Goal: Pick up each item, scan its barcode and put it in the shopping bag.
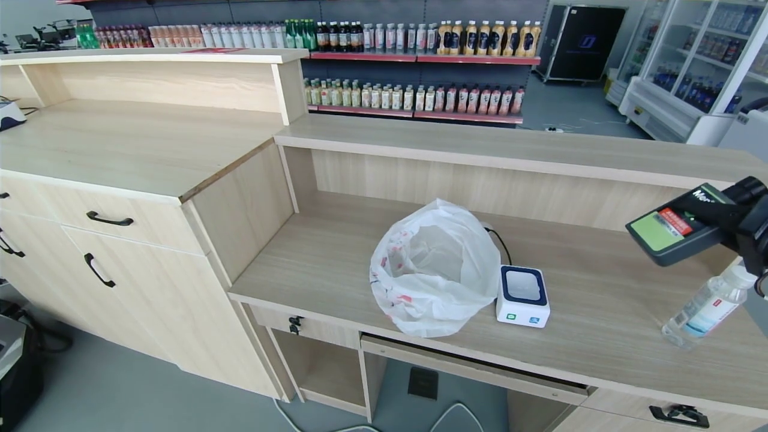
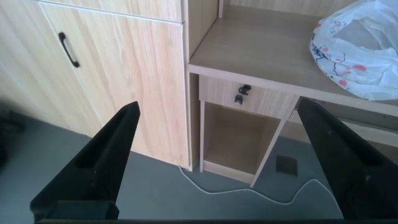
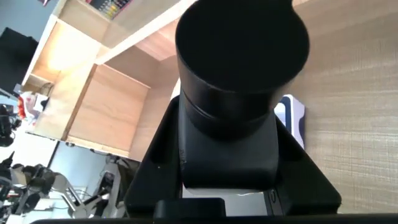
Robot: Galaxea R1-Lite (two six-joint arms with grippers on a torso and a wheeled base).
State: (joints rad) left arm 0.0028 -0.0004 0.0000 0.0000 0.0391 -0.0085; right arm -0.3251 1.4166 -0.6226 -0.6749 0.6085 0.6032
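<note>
Shopping bag (image 1: 435, 267) stands open on the counter (image 1: 600, 288), scanner (image 1: 522, 295) at its 3 o'clock; right gripper (image 1: 747, 219) clamps a dark canister (image 1: 678, 231); left gripper (image 2: 217, 106) spread wide.

We see a wood checkout counter (image 1: 600, 288) mid-frame. Drink shelves (image 1: 420, 58) at 12 o'clock, glass-door cooler (image 1: 678, 60) at 2, cabinet doors (image 1: 138, 288) w/ black handles at 9, drawer lock (image 1: 294, 324) at 6.

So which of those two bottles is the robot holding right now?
The dark bottle with the green label, up in the air at the right. The clear bottle stands on the counter below it.
</note>
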